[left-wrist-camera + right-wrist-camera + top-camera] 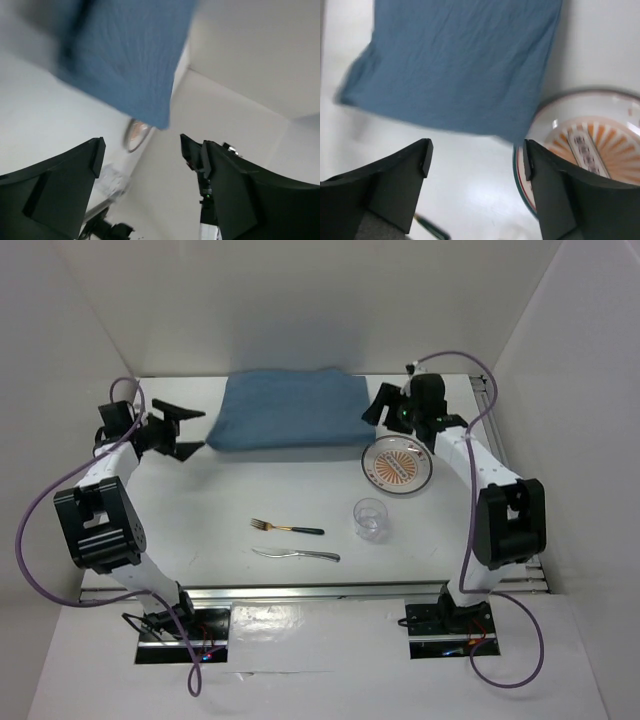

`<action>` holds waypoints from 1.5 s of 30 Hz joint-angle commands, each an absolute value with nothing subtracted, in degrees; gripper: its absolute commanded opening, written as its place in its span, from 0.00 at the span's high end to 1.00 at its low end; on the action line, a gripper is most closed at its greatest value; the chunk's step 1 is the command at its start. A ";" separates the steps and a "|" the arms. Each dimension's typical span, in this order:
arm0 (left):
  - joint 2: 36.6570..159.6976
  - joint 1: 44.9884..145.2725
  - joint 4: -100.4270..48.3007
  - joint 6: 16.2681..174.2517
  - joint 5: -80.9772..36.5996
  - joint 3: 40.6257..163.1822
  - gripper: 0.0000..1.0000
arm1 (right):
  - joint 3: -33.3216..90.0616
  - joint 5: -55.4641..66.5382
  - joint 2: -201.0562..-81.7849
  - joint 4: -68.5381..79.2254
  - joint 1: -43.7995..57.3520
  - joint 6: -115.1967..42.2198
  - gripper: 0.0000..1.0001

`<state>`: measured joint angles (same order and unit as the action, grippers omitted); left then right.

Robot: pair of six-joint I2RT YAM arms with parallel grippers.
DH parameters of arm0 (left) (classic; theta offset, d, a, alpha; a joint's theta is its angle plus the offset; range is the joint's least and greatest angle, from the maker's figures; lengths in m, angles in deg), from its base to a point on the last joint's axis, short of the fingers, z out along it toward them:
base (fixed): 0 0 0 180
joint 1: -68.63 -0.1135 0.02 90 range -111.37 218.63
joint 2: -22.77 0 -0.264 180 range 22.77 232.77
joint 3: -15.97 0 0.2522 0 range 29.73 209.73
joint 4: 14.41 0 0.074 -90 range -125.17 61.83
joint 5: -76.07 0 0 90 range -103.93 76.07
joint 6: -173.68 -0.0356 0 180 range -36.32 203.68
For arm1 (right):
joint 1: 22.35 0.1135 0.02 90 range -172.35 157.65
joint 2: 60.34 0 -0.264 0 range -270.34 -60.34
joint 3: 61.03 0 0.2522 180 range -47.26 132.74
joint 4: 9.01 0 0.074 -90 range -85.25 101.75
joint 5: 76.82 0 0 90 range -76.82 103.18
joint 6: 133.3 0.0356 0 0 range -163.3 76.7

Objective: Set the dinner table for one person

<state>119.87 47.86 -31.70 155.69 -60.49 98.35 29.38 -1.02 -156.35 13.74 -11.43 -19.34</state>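
Your left gripper [190,431]: jaws apart, at 9 o'clock of the folded blue cloth placemat [290,408]. Your right gripper [477,155]: jaws apart, at its 3 o'clock, near the round orange-patterned ceramic plate [398,464]. The large flat white rectangular tabletop [200,510] lies under everything.

The left arm [110,468] and right arm [482,465] are showing white links, blocky black joint housings, looping purple cables [25,545] and matte black wedge-shaped jaws.
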 commanded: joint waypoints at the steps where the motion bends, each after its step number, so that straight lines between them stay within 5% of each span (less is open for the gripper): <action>1: 113.31 45.27 -46.52 139.88 -57.79 97.15 0.00 | 24.20 -0.37 -146.05 12.99 -10.40 -21.93 0.13; 3: 112.77 43.85 -48.90 138.18 -56.74 96.36 0.00 | 22.09 2.00 -144.37 15.11 -9.61 -21.95 0.04; 7: 110.14 43.84 -51.81 134.58 -51.90 99.25 0.02 | 23.13 2.54 -143.74 19.41 -9.61 -21.95 0.04; 8: 110.13 43.85 -51.03 132.83 -50.50 99.26 0.09 | 24.35 2.54 -144.79 20.03 -9.00 -21.95 0.07; 9: 110.13 44.89 -51.02 131.77 -49.10 99.95 0.18 | 25.15 2.54 -145.59 20.65 -8.99 -21.95 0.16; 10: 110.13 45.68 -51.80 130.80 -47.52 100.48 0.33 | 25.94 2.54 -146.46 21.35 -8.99 -21.95 0.38; 12: 112.41 48.32 -56.79 127.20 -42.62 103.12 0.72 | 28.92 2.54 -150.24 23.46 -8.99 -21.42 0.61; 13: 115.20 49.20 -58.12 126.66 -41.36 103.82 0.73 | 30.16 2.54 -151.82 25.21 -8.99 -21.42 0.84; 14: 116.80 50.16 -58.83 125.96 -40.39 104.35 0.71 | 31.30 2.54 -153.49 26.18 -8.99 -21.42 0.90; 15: 118.55 52.00 -59.54 125.35 -39.34 105.49 0.66 | 33.49 1.93 -156.81 27.24 -8.99 -20.03 0.90; 16: 120.57 52.80 -62.76 124.82 -36.20 106.45 0.47 | 34.29 1.93 -158.32 28.21 -8.99 -18.97 0.89; 17: 124.25 53.51 -64.01 124.81 -34.86 107.33 0.38 | 34.91 2.45 -159.64 30.56 -8.99 -17.65 0.71; 19: 126.65 54.56 -64.91 124.29 -33.18 108.13 0.16 | 34.39 1.93 -161.41 31.12 -9.51 -13.96 0.61; 21: 128.75 54.57 -63.24 124.29 -33.18 107.00 0.16 | 31.77 1.31 -160.72 29.37 -9.52 -10.63 0.52; 31: 132.72 55.80 -62.00 123.23 -32.21 107.61 0.27 | 17.27 7.46 -153.00 26.98 -16.00 -7.53 0.52; 36: 133.34 55.80 -62.00 123.23 -32.21 108.22 0.27 | 12.60 14.92 -145.87 27.95 -20.50 -6.30 0.21; 45: 131.67 55.80 -61.82 123.23 -32.21 106.99 0.27 | 5.65 2.92 -145.76 23.57 -33.15 -5.77 0.22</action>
<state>133.16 55.75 -61.58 124.21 -32.39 106.35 7.72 8.66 -144.37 26.99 -31.19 -6.73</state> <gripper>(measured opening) 0.731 0.782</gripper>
